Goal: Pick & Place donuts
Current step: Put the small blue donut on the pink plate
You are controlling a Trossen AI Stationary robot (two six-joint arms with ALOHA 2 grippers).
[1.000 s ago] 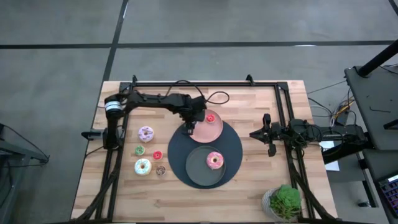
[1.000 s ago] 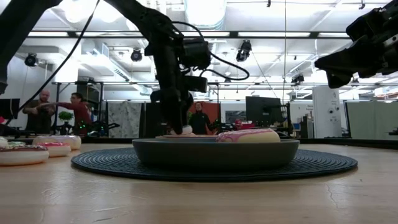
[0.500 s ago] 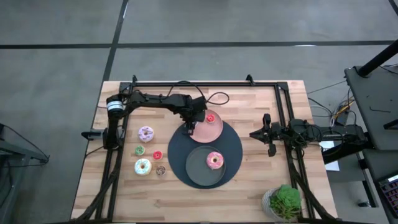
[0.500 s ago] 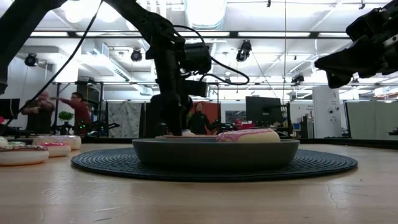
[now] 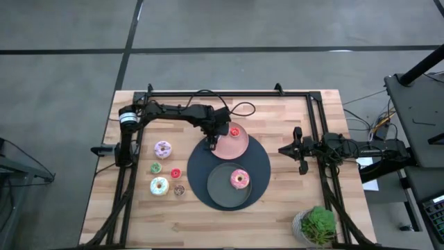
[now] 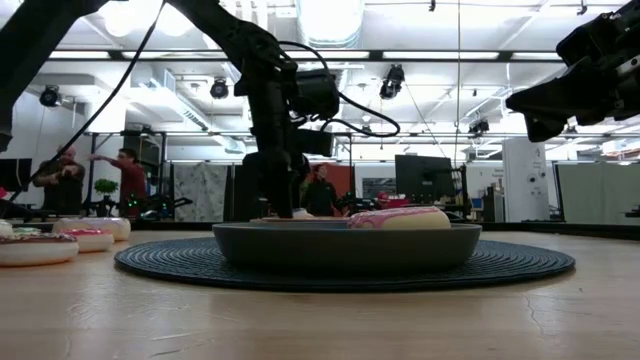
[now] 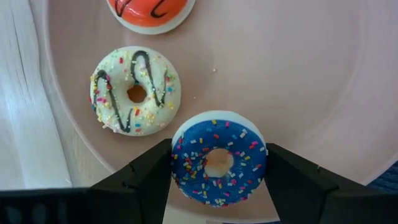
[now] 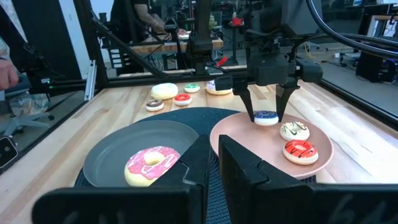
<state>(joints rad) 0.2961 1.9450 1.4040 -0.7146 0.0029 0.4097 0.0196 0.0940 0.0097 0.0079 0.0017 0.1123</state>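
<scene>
My left gripper (image 5: 211, 144) points down over the near-left part of the round pink plate (image 5: 243, 147), with a small blue sprinkled donut (image 7: 218, 163) between its fingers. A white drizzled donut (image 7: 135, 91) and a red one (image 5: 235, 131) lie flat on that plate. A pink donut (image 5: 240, 178) lies in the dark grey plate (image 5: 216, 186). On the wood to the left lie lilac (image 5: 163, 148), green (image 5: 156, 167), red (image 5: 176, 172), white sprinkled (image 5: 159, 185) and tan (image 5: 179, 189) donuts. My right gripper (image 5: 300, 149) waits at the right, shut. My left gripper has the blue donut pinched between its two fingers, which meet its opposite outer rims (image 7: 175, 163). The fingers (image 8: 249, 106) come from above, slanting slightly. The donut sits level, frosting up, low over the pink plate's edge area; whether its underside rests on the plate I cannot tell.
Both plates sit on a round dark mat (image 5: 262, 161) at the table's middle. A black rail frame (image 5: 229, 92) runs along the far, left and right sides. A potted plant (image 5: 319, 226) stands at the near right corner. People move in the room beyond.
</scene>
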